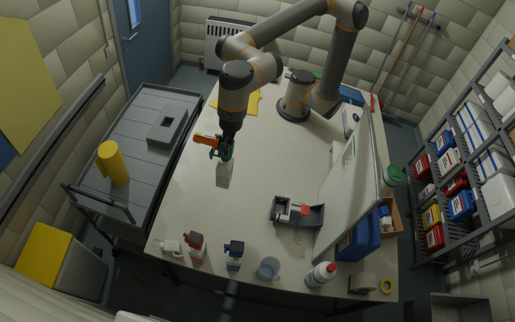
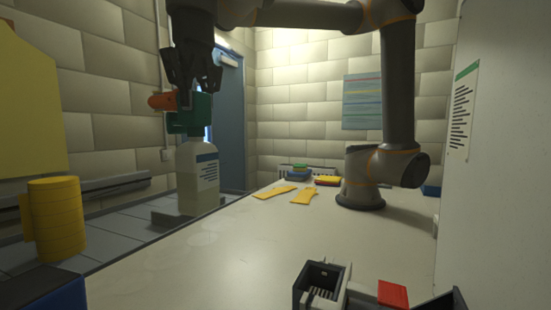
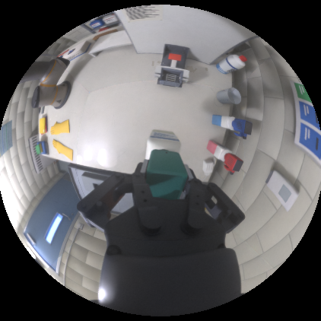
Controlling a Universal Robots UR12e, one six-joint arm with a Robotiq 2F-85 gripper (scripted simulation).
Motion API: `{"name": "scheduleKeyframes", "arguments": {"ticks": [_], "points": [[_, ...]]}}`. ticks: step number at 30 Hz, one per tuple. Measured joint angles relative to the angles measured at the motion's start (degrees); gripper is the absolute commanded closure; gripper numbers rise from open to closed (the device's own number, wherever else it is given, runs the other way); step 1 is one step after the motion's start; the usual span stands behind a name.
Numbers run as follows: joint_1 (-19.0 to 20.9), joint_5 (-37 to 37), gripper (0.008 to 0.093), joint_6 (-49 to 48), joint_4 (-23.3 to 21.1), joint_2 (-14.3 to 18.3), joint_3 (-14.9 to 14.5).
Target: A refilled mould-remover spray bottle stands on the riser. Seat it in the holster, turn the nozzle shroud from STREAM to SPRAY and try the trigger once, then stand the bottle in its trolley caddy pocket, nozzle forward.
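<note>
The mould-remover spray bottle point(image 1: 223, 167) point(image 2: 196, 165) point(image 3: 164, 159) hangs upright in the air above the left part of the table, a pale body with a blue-striped label under a green spray head. Its orange nozzle shroud point(image 1: 203, 139) point(image 2: 162, 101) points toward the trolley. The grey caddy block with its square pocket point(image 1: 167, 124) sits on the trolley deck, left of and beyond the bottle. The dark holster point(image 1: 283, 210) point(image 2: 320, 282) point(image 3: 172, 72) with its red tab stands empty on the table nearer the front. My gripper point(image 1: 225, 148) point(image 2: 191, 92) point(image 3: 167, 190) comes down from above and is closed around the bottle's green head, carrying it.
Behind are the blue door, a radiator and the arm's base point(image 1: 298, 99), with yellow gloves point(image 2: 286, 193) on the table. A yellow cylinder stack point(image 1: 113, 163) stands on the trolley. Spare spray bottles point(image 1: 195, 247), a cup point(image 1: 267, 269) and a leaning white board point(image 1: 351, 182) line the front and right.
</note>
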Motion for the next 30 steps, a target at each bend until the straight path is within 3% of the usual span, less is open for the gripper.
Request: {"name": "scheduleKeyframes", "arguments": {"ticks": [16,30], "points": [[-1.26,-0.01,0.0934,-1.26,-0.10,-0.57,0.67],[-6.04,-0.01,0.0934,-6.03,-0.37,-2.53,2.89]]}}
